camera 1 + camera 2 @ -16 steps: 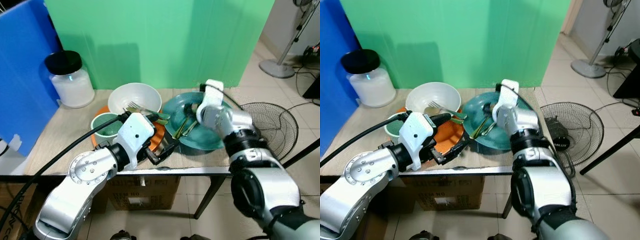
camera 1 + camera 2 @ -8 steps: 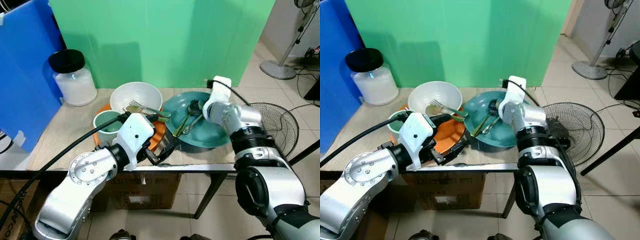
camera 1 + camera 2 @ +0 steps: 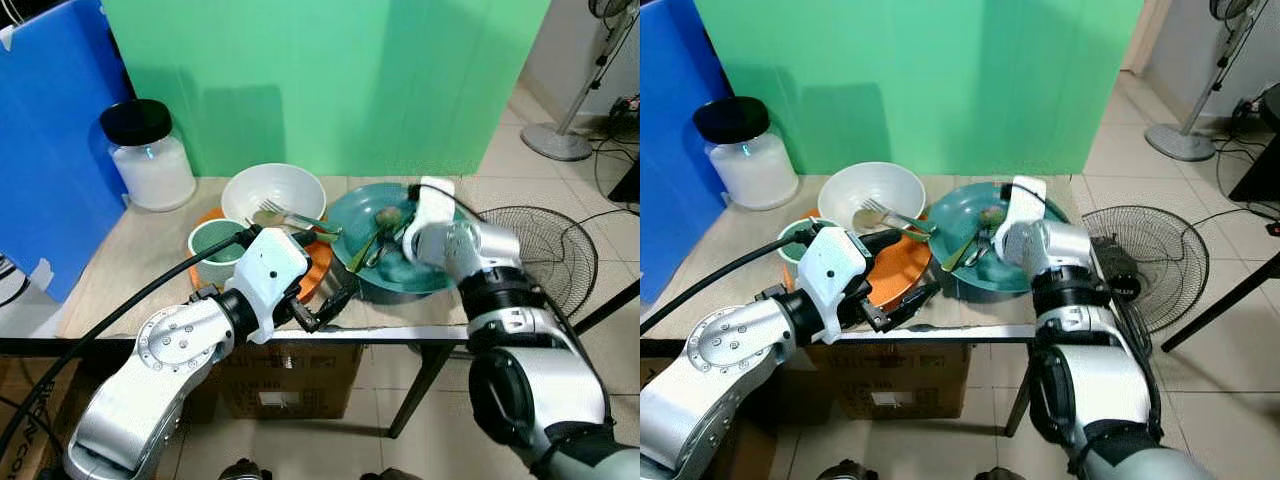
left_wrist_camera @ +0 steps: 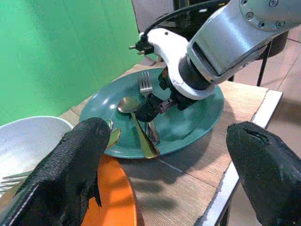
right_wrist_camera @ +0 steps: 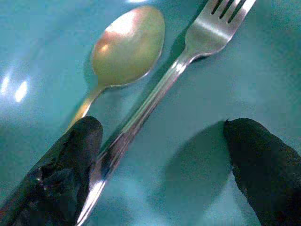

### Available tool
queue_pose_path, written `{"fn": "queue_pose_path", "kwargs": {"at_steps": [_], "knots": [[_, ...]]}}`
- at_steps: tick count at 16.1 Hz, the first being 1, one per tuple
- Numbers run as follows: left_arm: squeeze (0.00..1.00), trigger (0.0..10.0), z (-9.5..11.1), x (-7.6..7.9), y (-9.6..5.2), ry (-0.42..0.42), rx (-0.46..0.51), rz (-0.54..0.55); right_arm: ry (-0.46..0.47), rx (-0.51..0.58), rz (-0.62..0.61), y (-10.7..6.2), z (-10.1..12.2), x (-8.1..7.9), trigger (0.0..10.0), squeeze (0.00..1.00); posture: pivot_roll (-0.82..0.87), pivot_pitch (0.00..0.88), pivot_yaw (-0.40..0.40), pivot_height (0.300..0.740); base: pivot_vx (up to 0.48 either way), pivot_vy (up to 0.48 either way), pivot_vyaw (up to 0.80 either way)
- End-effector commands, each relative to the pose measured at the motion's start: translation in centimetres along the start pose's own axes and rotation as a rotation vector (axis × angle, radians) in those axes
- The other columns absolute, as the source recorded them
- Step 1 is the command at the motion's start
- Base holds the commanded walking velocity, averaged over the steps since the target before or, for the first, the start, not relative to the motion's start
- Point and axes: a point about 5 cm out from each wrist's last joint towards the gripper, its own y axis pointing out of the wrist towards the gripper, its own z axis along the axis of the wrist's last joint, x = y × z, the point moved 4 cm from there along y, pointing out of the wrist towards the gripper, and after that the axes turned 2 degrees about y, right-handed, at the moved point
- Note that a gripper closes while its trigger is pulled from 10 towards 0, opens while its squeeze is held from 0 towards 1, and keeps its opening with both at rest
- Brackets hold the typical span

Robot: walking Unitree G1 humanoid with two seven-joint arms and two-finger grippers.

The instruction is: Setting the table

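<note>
From the head camera, a round teal plate (image 3: pixel 425 275) sits on the right part of the tan wooden table (image 3: pixel 130 270). A gold spoon (image 3: pixel 384 218) and a silver fork (image 4: pixel 146 84) lie in it. The right gripper (image 4: pixel 151 104) reaches down into the plate, right over them. To the left sit an orange plate (image 3: pixel 318 268), a white bowl (image 3: pixel 270 190) with another fork (image 3: pixel 290 217) in it, a small green cup (image 3: pixel 215 243) and, far left, a glass jar with a black lid (image 3: pixel 148 157).

In the left wrist view, the left gripper (image 4: pixel 169 181) hovers near the table's near edge with its fingers wide apart, holding nothing.

In the right wrist view, the right gripper's two black fingers (image 5: pixel 70 165) are apart. One is touching the silver fork's handle and the other is well to the side.

To do this step well, I think the gripper should move so the handle is in the middle, then close slowly. The fork is thin and flat, so it could slip away.
</note>
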Motion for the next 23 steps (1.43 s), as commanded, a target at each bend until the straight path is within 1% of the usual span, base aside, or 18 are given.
{"fn": "queue_pose_path", "kwargs": {"at_steps": [1, 5, 6, 7, 9, 10, 12, 13, 15, 16, 18, 19, 20, 23], "knots": [[0.00, 10.0, 0.2, 0.4, -0.1, 0.003, 0.001, -0.015, -0.008, 0.006, -0.012, -0.1, 0.1, 0.1, 10.0, 0.00, 0.12, 0.000, -0.019, 0.740, 0.000, 0.000, 0.00], [0.00, 10.0, 0.2, 0.3, -0.1, 0.006, 0.000, -0.017, 0.014, 0.023, -0.030, 0.1, 0.1, 0.3, 9.7, 0.00, 0.12, 0.000, -0.016, 0.740, 0.000, 0.000, 0.00], [0.00, 10.0, 0.2, 0.3, -0.1, 0.006, 0.000, -0.018, 0.026, 0.025, -0.029, 0.2, 0.2, 0.3, 9.3, 0.00, 0.12, 0.000, -0.016, 0.740, 0.000, 0.000, 0.00], [0.00, 10.0, 0.2, 0.3, 0.0, 0.008, 0.000, -0.017, 0.042, 0.031, -0.031, 0.2, 0.3, 0.4, 9.3, 0.00, 0.13, 0.000, -0.017, 0.740, 0.000, 0.000, 0.00], [0.00, 10.0, 0.2, 0.2, 0.0, 0.010, 0.000, -0.015, 0.052, 0.043, -0.031, 0.1, 0.7, 0.4, 8.7, 0.00, 0.13, 0.000, -0.017, 0.740, 0.000, 0.000, 0.00], [0.00, 10.0, 0.2, 0.2, 0.0, 0.010, 0.000, -0.016, 0.049, 0.039, -0.029, 0.1, 0.7, 0.4, 7.8, 0.00, 0.12, 0.000, -0.017, 0.740, 0.000, 0.000, 0.00], [0.00, 10.0, 0.2, 0.2, 0.0, 0.011, 0.000, -0.018, 0.046, 0.003, -0.013, 0.3, 0.1, 0.2, 6.4, 0.00, 0.12, 0.000, -0.017, 0.740, 0.000, 0.000, 0.00], [0.00, 10.0, 0.2, 0.3, 0.0, 0.011, 0.000, -0.019, 0.047, -0.004, -0.009, 0.3, -0.1, 0.1, 6.4, 0.00, 0.12, 0.000, -0.017, 0.740, 0.000, 0.000, 0.00], [0.00, 10.0, 0.3, 0.2, 0.0, 0.013, 0.000, -0.018, 0.052, -0.021, 0.006, 0.4, -0.3, -0.1, 4.2, 0.00, 0.12, 0.000, -0.017, 0.740, 0.000, 0.000, 0.00], [0.00, 10.0, 0.3, 0.2, 0.0, 0.014, 0.000, -0.018, 0.057, -0.032, 0.015, 0.4, -0.5, -0.2, 3.9, 0.00, 0.12, 0.000, -0.019, 0.740, 0.000, 0.000, 0.00], [0.00, 10.0, 0.3, 0.2, 0.1, 0.015, 0.000, -0.017, 0.066, -0.046, 0.027, 0.5, -0.6, -0.3, 0.5, 0.00, 0.12, 0.000, -0.020, 0.740, 0.000, 0.000, 0.00], [0.00, 10.0, 0.3, 0.2, 0.1, 0.016, 0.000, -0.018, 0.069, -0.048, 0.030, 0.5, -0.6, -0.3, 0.5, 0.00, 0.12, 0.000, -0.020, 0.740, 0.000, 0.000, 0.00], [0.00, 10.0, 0.3, 0.2, 0.1, 0.016, 0.000, -0.017, 0.069, -0.050, 0.032, 0.5, -0.5, -0.2, 0.0, 0.00, 0.12, 0.000, -0.021, 0.740, 0.000, 0.000, 0.00], [0.00, 10.0, 0.3, 0.3, 0.1, 0.016, 0.001, -0.017, 0.054, -0.062, 0.041, 0.5, -0.7, -0.5, 0.0, 0.00, 0.12, 0.000, -0.023, 0.740, 0.000, 0.000, 0.00]]}}
